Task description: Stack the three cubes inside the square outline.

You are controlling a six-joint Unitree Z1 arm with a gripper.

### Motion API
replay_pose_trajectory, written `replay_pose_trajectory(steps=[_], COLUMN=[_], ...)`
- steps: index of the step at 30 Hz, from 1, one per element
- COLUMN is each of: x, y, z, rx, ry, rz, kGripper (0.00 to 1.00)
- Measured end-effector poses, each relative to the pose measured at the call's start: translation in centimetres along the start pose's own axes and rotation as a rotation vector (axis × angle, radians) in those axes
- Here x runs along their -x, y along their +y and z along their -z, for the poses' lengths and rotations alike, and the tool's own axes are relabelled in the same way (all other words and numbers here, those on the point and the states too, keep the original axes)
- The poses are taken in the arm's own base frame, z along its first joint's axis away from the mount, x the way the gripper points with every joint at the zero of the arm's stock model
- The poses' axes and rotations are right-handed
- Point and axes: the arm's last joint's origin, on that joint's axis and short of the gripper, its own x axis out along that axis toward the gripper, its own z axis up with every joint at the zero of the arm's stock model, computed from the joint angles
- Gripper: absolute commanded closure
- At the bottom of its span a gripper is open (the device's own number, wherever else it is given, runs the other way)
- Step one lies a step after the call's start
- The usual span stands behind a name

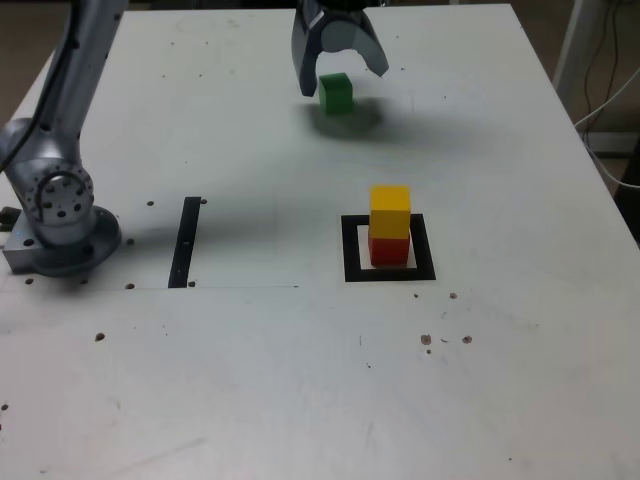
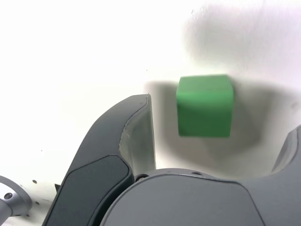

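This looks like a robotics lab or test room. A white worktable (image 1: 300, 380) with small screw holes and scuff marks fills the frame, a metal arm base (image 1: 55, 215) is bolted at middle left, and cables (image 1: 610, 90) hang at upper right.

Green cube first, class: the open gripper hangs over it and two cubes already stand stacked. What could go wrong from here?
1. The green cube sits nearer one finger of the open gripper in the wrist view, so closing may nudge or twist it.
2. The yellow cube on the red cube makes a narrow tower; a tilted green cube could topple it.
3. The tower stands inside the square outline, so a knock might push it off the pale centre.
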Motion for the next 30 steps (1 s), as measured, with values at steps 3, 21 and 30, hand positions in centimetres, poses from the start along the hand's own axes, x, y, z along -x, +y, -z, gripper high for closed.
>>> replay_pose_trajectory(steps=[3,21,30], x=[-0.4,-2.4,-2.5], y=[0.7,1.4,1.4], z=[-0.5,-2.0,-2.1], rx=[-0.003,-0.011,-0.005], ry=[0.012,0.052,0.052], rz=[0.008,0.079,0.086], kGripper=[0.06,0.44,0.75])
